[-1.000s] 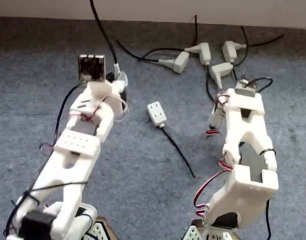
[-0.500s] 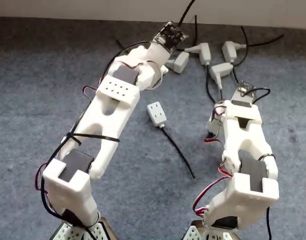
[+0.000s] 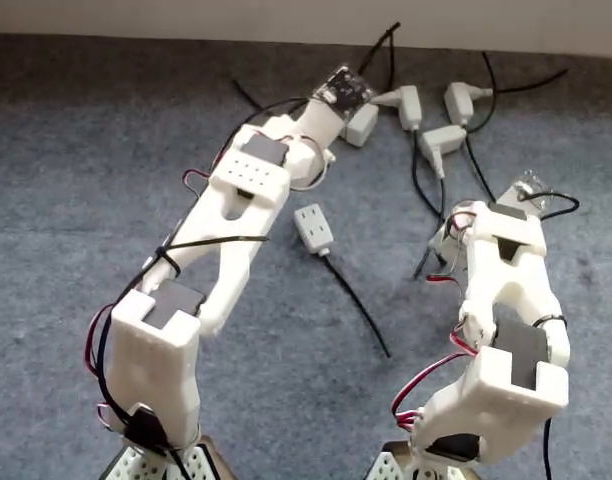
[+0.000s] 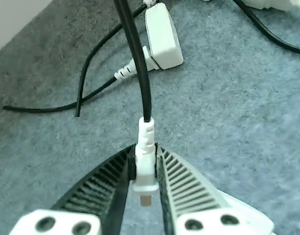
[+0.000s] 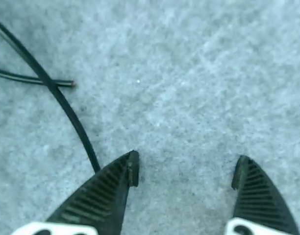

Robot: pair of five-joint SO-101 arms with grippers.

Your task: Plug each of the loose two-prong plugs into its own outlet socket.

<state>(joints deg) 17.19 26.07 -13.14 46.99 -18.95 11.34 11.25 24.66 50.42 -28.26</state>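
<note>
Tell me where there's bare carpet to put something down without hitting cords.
Widest free patch: grey carpet on the outer side of the left arm. A smaller one lies between the arms, near their bases, beside the small white outlet block's black cord. Crowded: the far edge, where corded white plastic plugs cluster.

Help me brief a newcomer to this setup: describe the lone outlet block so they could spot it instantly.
Look at the grey carpet between the two arms. A small white outlet block lies there alone, its black cord trailing back toward the arm bases. Unlike the white pieces bunched by the far wall, it sits apart with slots facing up.
</note>
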